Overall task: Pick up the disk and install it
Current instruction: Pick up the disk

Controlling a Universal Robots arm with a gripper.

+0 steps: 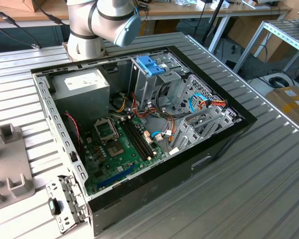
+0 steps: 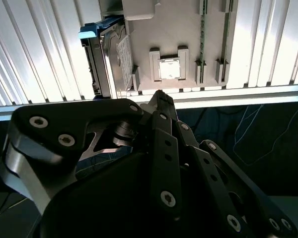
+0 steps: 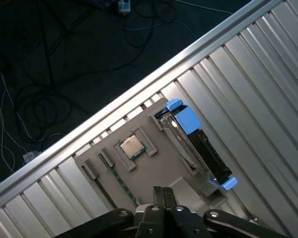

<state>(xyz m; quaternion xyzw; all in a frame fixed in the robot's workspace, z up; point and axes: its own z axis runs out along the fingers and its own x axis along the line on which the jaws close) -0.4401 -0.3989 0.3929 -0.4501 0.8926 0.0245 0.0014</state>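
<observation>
I see gripper (image 3: 163, 191) fingers pressed together, empty, over grey fixture (image 3: 161, 171) at table (image 1: 264, 189) edge. Disk (image 3: 197, 146) stands on edge along fixture's side, 1 CPU chip (image 3: 132, 146) nearby. Open PC case (image 1: 214, 149) on same table.

1. Table (image 1: 269, 164): ribbed bare aluminium slats, smooth, with a dull sheen.
2. Computer case (image 1: 209, 152): glossy black outer skin; raw grey punched sheet metal inside.
3. Power supply (image 1: 84, 87): matt grey metal box.
4. Motherboard (image 1: 114, 159): green lacquered board, faintly shiny.
5. Latch (image 1: 150, 64): smooth deep-blue plastic.
6. Robot arm (image 1: 99, 20): glossy pale-grey shell with a light-blue plastic cap.
7. Fixture tray (image 3: 159, 166) (image 2: 188, 29), in both wrist views: matt grey plastic.
8. Disk (image 3: 208, 151) (image 2: 111, 59): dark-grey metal body, framed by a smooth light-blue plastic carrier rail (image 3: 186, 119).
9. Gripper (image 2: 161, 96) (image 3: 162, 191): matt black links with bright metal screw heads.
</observation>
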